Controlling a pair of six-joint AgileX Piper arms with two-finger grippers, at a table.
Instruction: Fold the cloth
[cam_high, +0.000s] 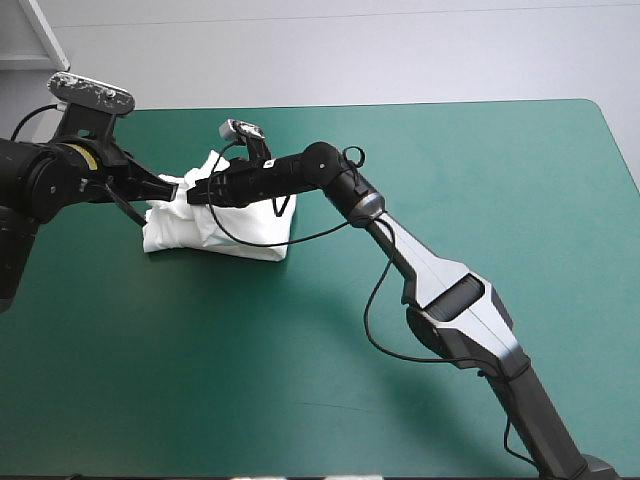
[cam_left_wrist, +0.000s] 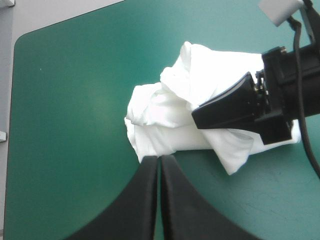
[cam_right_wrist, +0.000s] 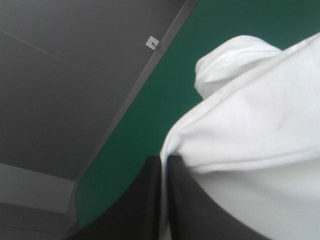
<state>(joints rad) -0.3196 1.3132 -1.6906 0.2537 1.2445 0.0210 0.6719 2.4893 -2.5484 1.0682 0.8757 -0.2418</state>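
White short-sleeved T-shirt (cam_high: 240, 228), a folded bundle lying on the teal-green table (cam_high: 450, 170), in its left half and nearer the far edge. The left pincer (cam_left_wrist: 160, 158) has its black fingers pressed together, tips at the bundle's edge, with no cloth between them. The right pincer (cam_right_wrist: 164, 160), reaching over the bundle, is clamped on a fold of the T-shirt, with white cloth showing in the slit.
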